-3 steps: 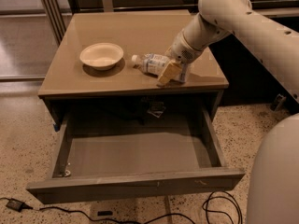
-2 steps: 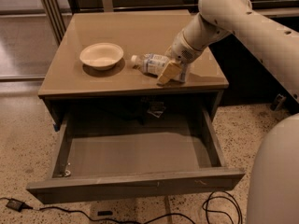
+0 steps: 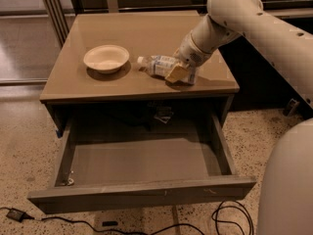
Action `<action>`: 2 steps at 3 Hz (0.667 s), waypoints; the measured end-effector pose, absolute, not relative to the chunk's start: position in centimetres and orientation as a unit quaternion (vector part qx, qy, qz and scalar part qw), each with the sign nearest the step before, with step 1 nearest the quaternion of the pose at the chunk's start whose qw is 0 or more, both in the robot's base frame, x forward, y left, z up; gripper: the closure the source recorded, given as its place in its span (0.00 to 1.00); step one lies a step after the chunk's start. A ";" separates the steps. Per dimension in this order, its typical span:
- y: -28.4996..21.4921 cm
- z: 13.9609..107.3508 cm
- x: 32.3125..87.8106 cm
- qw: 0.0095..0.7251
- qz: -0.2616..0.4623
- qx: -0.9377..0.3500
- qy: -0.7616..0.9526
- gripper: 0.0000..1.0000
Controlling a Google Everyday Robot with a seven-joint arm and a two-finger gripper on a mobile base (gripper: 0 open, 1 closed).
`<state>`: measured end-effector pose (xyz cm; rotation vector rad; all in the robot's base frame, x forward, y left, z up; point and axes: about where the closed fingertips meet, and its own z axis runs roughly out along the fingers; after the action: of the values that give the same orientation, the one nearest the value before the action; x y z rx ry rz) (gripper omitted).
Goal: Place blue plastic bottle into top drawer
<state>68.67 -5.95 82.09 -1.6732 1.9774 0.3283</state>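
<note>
The cabinet (image 3: 146, 33) has its drawer (image 3: 142, 195) open towards 6 o'clock. The arm (image 3: 254, 23) reaches in from 2 o'clock. On the cabinet top, the bowl (image 3: 106, 58) sits at 9 o'clock of the bottle (image 3: 159, 65), which lies on its side, the gripper (image 3: 182, 71) clasping its base end.

The single view looks from above and in front of the cabinet (image 3: 146, 33), tilted steeply down and facing its back edge. It sits fairly near: the cabinet top and the open drawer (image 3: 142, 195) fill most of the frame, with floor (image 3: 24, 146) to the cabinet's left, right and front. The arm (image 3: 254, 18) comes in over the cabinet's right rear corner. The gripper (image 3: 182, 67) is at the bottle (image 3: 159, 65) on the cabinet top, right of centre, near the front edge. A pale body (image 3: 288, 180) looms close to the lens, right of the cabinet.
</note>
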 end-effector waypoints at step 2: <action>-5.6 83.8 67.6 0.268 0.107 -0.628 0.722 1.00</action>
<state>67.56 -5.65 83.75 -1.6950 1.9477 0.2881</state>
